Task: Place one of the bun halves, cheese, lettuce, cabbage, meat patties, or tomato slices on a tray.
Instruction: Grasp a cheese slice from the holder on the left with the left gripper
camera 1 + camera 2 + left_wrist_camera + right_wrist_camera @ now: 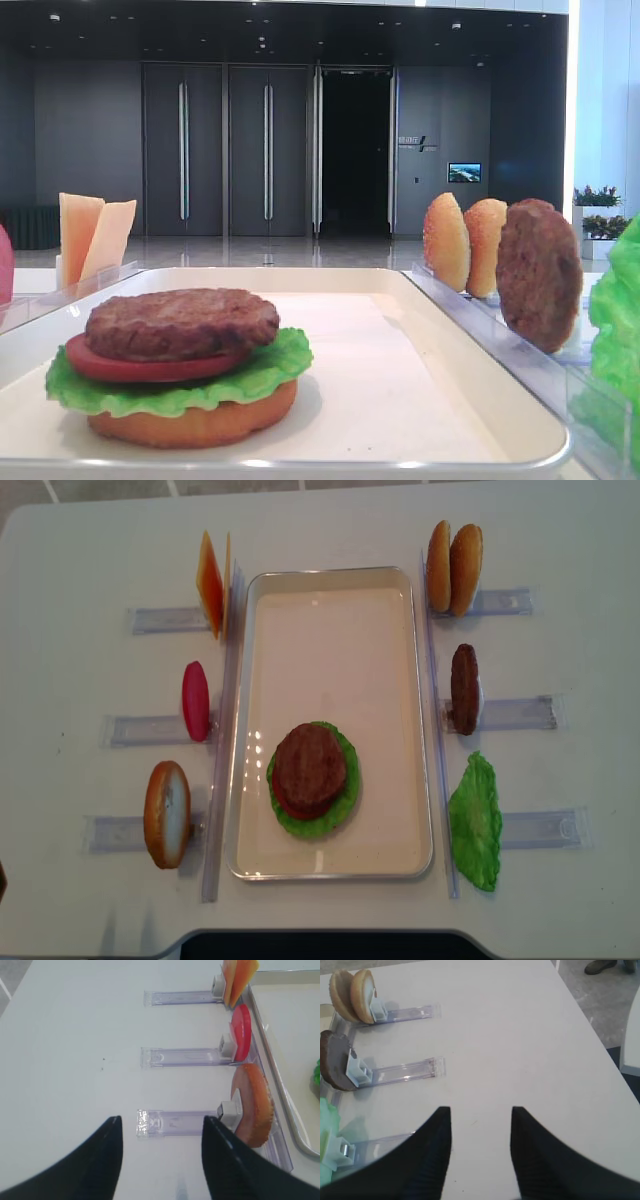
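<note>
Both end effectors: two black tapering fingers (427, 1160) (97, 1160) w/ finely ribbed faces.

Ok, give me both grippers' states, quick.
Left gripper: open, holding nothing, above the bare table.
Right gripper: open, holding nothing, above the bare table.

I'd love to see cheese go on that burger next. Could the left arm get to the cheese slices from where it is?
Probably yes. The left pincer is open over bare table, and the cheese stands upright at the far rack's end, nothing visibly between.
</note>
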Available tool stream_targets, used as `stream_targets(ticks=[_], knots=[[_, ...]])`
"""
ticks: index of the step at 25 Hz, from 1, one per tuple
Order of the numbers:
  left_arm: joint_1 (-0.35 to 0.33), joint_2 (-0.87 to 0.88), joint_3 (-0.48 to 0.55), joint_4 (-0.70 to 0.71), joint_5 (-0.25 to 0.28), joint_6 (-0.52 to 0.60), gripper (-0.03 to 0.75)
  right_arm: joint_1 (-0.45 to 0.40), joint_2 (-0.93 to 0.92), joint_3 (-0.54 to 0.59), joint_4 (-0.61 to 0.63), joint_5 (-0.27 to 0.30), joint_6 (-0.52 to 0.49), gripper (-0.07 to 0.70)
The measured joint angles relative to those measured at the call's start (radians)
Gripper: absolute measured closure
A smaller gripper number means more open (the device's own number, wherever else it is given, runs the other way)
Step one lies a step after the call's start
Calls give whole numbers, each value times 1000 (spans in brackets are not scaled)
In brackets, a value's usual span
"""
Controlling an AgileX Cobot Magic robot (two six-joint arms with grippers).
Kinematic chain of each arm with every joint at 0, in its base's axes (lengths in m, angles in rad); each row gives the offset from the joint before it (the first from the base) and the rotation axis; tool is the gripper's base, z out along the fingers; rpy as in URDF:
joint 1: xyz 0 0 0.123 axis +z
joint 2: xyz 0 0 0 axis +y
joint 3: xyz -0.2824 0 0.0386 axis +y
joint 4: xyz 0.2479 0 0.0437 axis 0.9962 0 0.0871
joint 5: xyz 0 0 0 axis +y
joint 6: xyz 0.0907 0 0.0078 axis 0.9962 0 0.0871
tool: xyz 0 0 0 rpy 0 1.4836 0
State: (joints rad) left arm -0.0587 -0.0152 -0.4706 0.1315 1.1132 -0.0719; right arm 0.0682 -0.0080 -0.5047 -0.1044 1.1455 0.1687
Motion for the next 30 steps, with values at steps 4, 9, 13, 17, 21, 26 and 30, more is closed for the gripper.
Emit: stream_targets(ticks=[4,9,13,17,21,26,30], knots=[[0,0,0,0,0,0,325,0,0,0,0,0,0,328],[0,0,0,0,0,0,325,0,0,0,0,0,0,328],[0,0,0,0,0,0,325,0,0,0,0,0,0,328],[0,0,0,0,0,0,325,0,0,0,0,0,0,328],[0,0,0,0,0,0,325,0,0,0,0,0,0,328],[0,0,0,0,0,0,325,0,0,0,1,0,0,328],[0,0,-1,2,0,0,325,0,0,0,1,0,0,328]])
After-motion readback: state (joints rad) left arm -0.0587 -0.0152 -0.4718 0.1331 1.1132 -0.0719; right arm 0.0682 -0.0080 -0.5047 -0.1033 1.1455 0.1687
